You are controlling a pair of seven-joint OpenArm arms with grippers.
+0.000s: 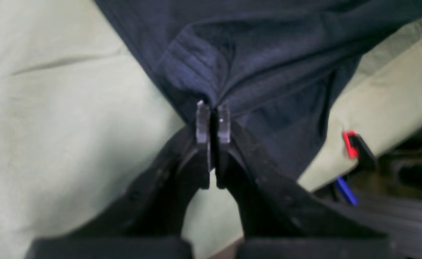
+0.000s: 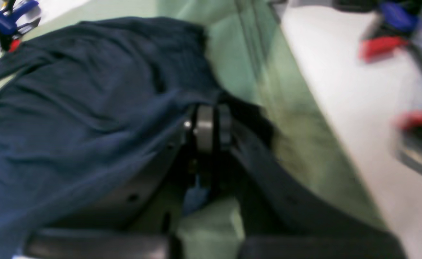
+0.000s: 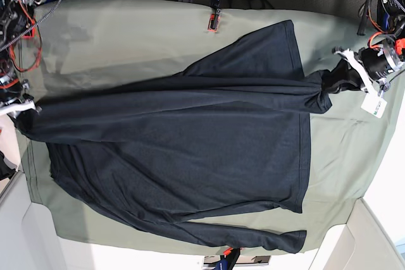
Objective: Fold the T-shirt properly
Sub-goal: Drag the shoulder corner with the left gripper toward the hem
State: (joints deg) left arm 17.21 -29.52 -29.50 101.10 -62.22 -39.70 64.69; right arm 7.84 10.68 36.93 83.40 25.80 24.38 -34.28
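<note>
The dark navy T-shirt (image 3: 190, 143) lies stretched across the green sheet, one long sleeve (image 3: 209, 235) running along the near edge. At the base view's right, my left gripper (image 3: 329, 88) is shut on a bunched bit of the shirt's edge. The left wrist view shows its fingertips (image 1: 213, 108) pinched together on navy fabric (image 1: 268, 54). My right gripper (image 3: 25, 113) holds the shirt's opposite end at the sheet's left edge. In the blurred right wrist view its jaws (image 2: 211, 124) are closed with the shirt (image 2: 70, 108) draped over and beside them.
The sage-green sheet (image 3: 126, 36) covers the table, held by red and blue clamps at the far edge (image 3: 214, 20) and near edge (image 3: 228, 258). Another clamp (image 1: 349, 144) shows beside the shirt. Cables (image 3: 19, 4) hang at the far left corner.
</note>
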